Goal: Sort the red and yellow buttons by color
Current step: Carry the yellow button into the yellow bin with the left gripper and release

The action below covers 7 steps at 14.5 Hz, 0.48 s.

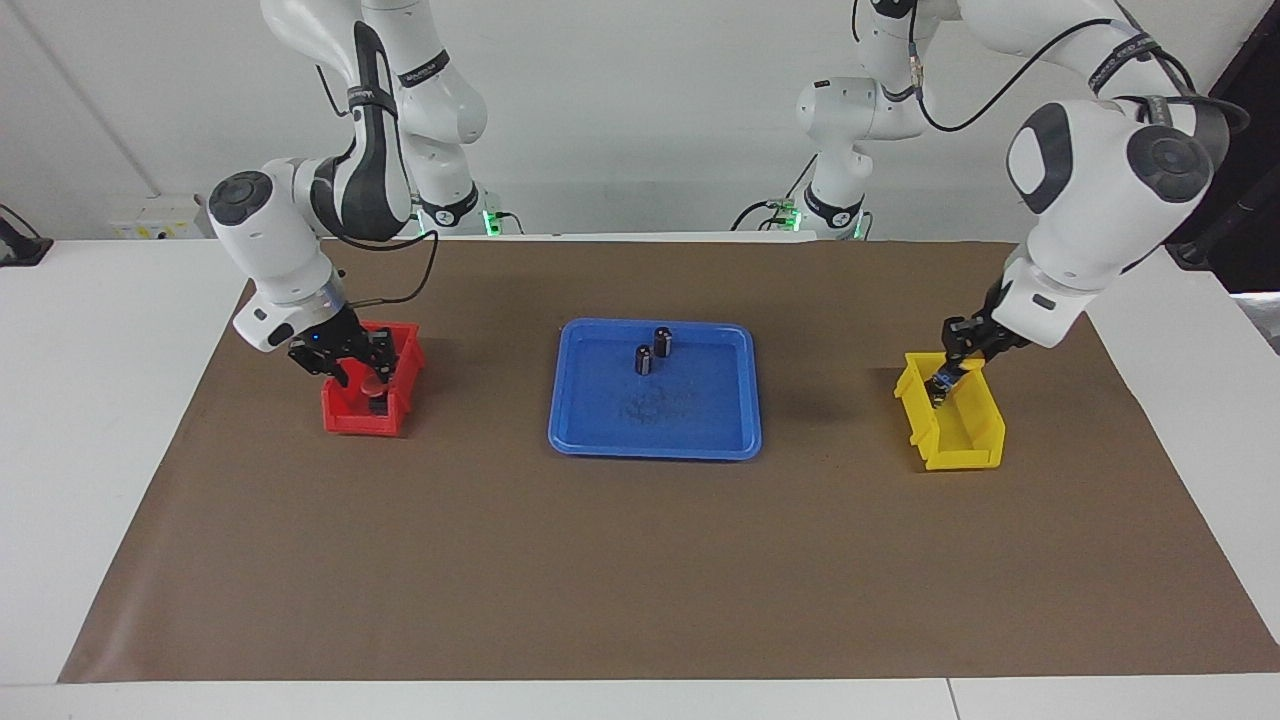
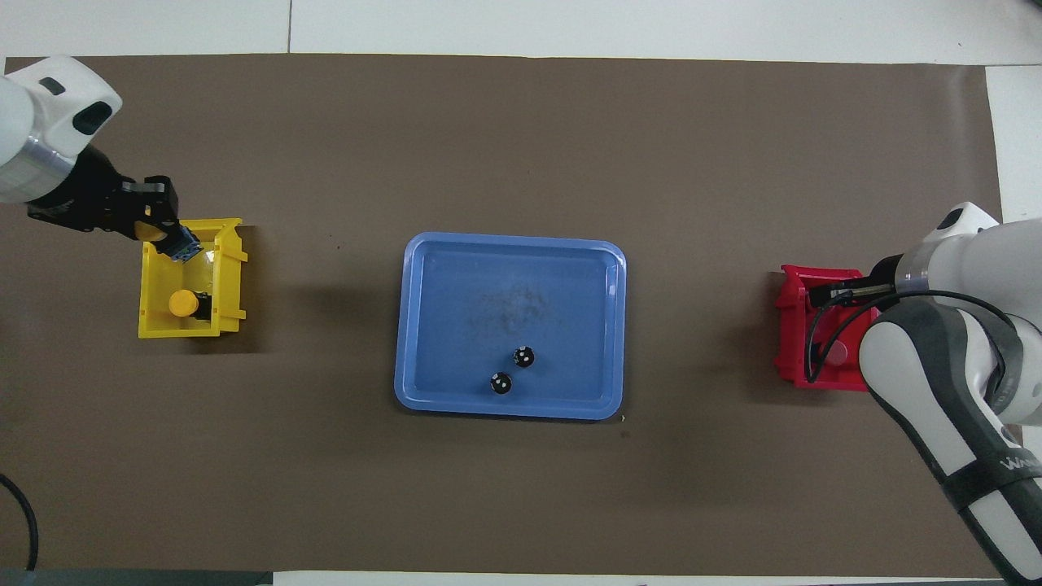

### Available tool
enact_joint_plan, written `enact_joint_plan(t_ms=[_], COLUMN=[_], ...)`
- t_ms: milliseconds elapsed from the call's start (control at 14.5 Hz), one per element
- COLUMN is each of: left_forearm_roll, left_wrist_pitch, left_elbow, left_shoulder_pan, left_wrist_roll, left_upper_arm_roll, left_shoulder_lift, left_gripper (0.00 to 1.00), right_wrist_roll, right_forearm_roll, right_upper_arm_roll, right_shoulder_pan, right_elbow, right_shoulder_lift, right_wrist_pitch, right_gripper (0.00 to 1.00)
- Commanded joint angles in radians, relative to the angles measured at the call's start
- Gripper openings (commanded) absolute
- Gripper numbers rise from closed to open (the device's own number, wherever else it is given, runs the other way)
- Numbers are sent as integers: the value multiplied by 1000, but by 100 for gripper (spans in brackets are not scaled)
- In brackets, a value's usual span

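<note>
Yellow button (image 2: 156, 230) gripped in left gripper (image 2: 167, 236), held over yellow bin (image 2: 229, 281); second yellow button (image 2: 182, 303) seen inside. Right gripper (image 1: 365, 375) lowered into red bin (image 1: 405, 375), red button (image 1: 372, 381) at fingertips; fingers opening. Two dark cylinders (image 1: 651, 351) left on blue tray (image 1: 655, 442).

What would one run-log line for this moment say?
left hand: shut on yellow button, over yellow bin | right hand: at red bin | tray: two dark cylinders
</note>
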State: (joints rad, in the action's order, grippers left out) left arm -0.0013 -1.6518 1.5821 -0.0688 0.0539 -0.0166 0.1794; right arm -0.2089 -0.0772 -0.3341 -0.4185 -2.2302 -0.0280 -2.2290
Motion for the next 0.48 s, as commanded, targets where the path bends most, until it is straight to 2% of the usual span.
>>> enact_joint_plan(t_ms=[0,69,206,413], left_forearm_roll=[-8,-9,-8,-8], left_wrist_pitch=[-61,-116,-230,-304], left_elbow=[44,93,192,249], left_shoulder_pan=[46,64,72,70], left_wrist_roll=[-78,-98,-105,-105], left_upper_arm_roll=[12,12,12,12], left_shoulder_lift=[-17,-35,-63,-61], left_gripper=[2,2,2,2], right_wrist_roll=[-34,-29,-20,83], right_forearm_roll=[-15,-15,-13,-6], right_upper_arm_roll=[-2,-2,0,9], right_shoulder_pan=[-16,-17,-16,-16], right_elbow=[127,171,262,383], right_shoulder_lift=[33,34,33,23], right_wrist_pitch=[127,165,233,368], right_gripper=[89,100,100,100])
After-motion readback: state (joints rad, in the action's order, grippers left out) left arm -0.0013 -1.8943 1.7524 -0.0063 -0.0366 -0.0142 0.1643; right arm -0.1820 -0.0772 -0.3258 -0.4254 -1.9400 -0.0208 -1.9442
